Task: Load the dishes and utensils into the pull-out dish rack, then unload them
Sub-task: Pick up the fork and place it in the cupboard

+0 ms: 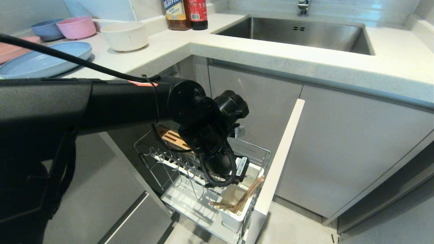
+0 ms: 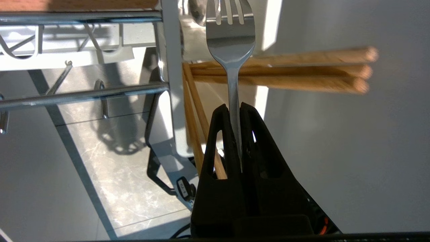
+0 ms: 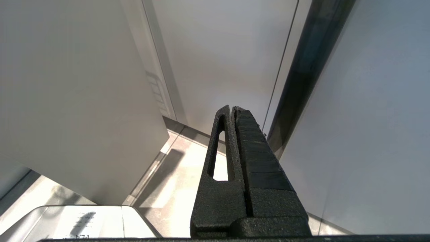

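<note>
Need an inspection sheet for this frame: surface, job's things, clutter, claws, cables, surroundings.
Surface: counter, pale speckled stone.
Job's things: rack pulled out; chopsticks leaning in its holder; fork in left claw; white bowl and blue plate on the counter.
Clutter: pink bowl, blue bowl, two bottles on the counter.
Claws: left claw shut on the fork's handle, over the holder; right claw shut, empty, parked by cabinet fronts.
Cables: black cable running along the left arm.
Surroundings: sink, grey cabinets, tiled floor.
</note>
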